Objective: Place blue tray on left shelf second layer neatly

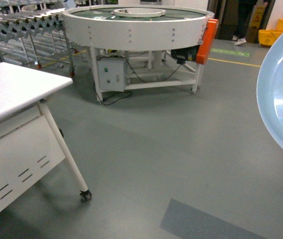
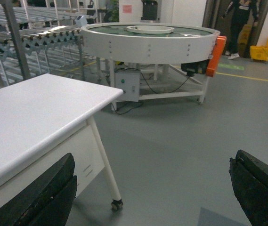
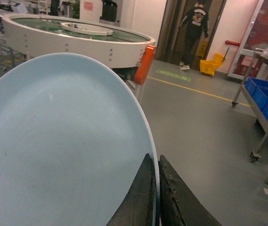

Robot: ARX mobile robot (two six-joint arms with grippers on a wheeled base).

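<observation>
Grey floor (image 1: 181, 149) all around; the right gripper (image 3: 156, 188) pinches the pale, glossy blue tray (image 3: 63, 150) by its rim, edges cropped. Left gripper (image 2: 152, 188) gapes, holding nothing.

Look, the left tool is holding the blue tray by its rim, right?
Not quite. The right tool is pinching the blue tray by its rim, as the right wrist view shows. The left tool is open and holds nothing.
</observation>
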